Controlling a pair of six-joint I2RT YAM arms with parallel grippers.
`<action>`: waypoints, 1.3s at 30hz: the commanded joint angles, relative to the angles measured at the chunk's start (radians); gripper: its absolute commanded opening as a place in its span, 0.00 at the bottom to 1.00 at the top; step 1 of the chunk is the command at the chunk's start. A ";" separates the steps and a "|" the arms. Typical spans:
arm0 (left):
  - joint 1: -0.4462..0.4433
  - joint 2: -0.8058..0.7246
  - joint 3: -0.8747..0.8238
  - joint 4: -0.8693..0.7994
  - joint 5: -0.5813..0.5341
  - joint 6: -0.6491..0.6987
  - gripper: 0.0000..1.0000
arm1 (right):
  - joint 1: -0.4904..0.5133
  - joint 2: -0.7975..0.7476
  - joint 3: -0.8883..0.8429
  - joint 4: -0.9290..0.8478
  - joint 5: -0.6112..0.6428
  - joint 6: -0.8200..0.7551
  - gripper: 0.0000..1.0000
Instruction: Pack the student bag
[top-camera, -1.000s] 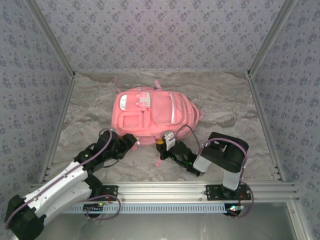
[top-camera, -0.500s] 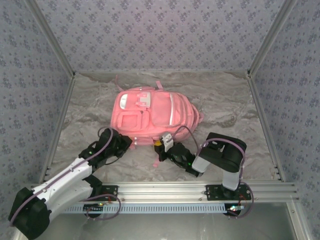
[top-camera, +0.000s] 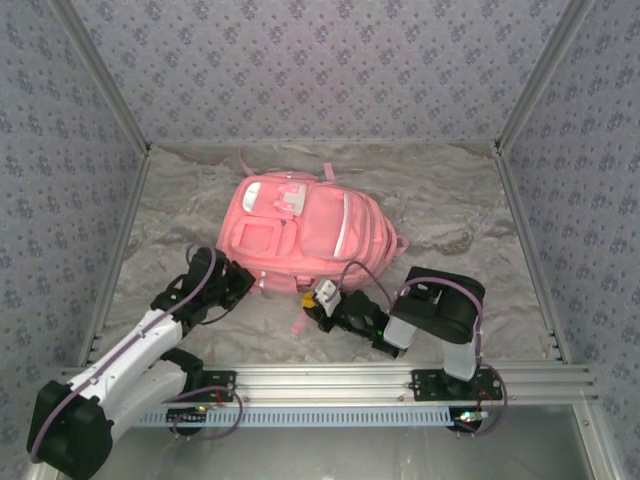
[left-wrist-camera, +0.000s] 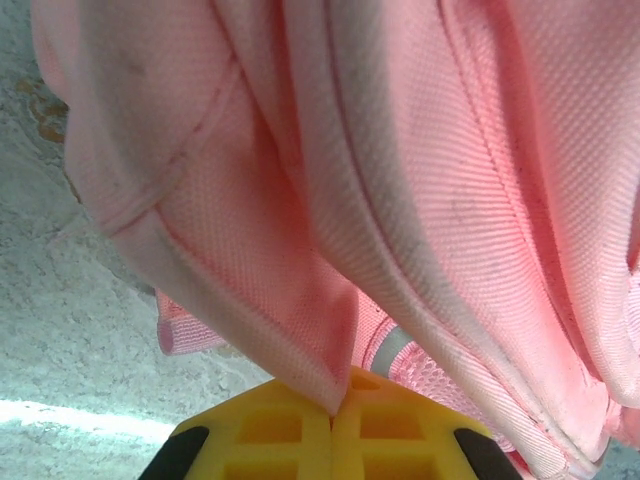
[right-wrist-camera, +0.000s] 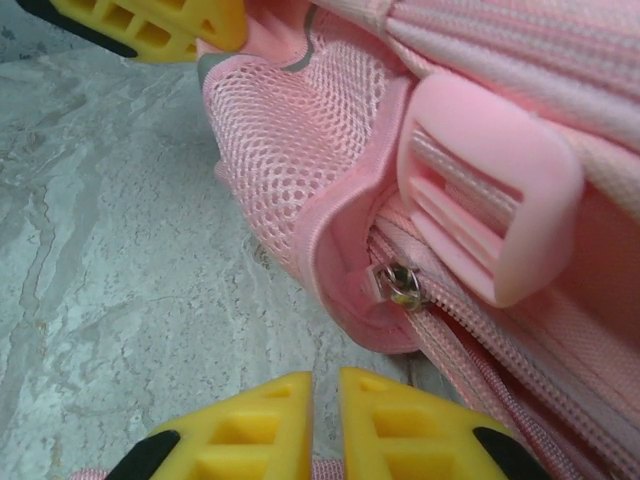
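While the left gripper (left-wrist-camera: 335, 418) is pinching the student bag (top-camera: 300, 225) edge, the right gripper (right-wrist-camera: 325, 395) is hovering barely open beside the mesh side pocket.

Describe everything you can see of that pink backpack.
The student bag is soft pink woven fabric with silver strips, a white patch, a square front pocket, a mesh side pocket, a plastic buckle and a zip pull. It lies flat, front up, on the marbled table. The left gripper pinches a fold of its near edge; the right gripper hovers by the zip.
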 joint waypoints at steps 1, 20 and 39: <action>0.009 0.014 0.043 -0.001 0.021 0.055 0.00 | -0.005 0.019 0.008 0.040 0.014 -0.036 0.12; -0.024 0.066 0.030 0.047 0.034 0.044 0.00 | 0.005 0.065 0.070 0.038 0.241 0.046 0.21; -0.045 0.100 0.015 0.086 0.032 0.032 0.00 | -0.008 0.093 0.149 0.036 0.272 0.181 0.21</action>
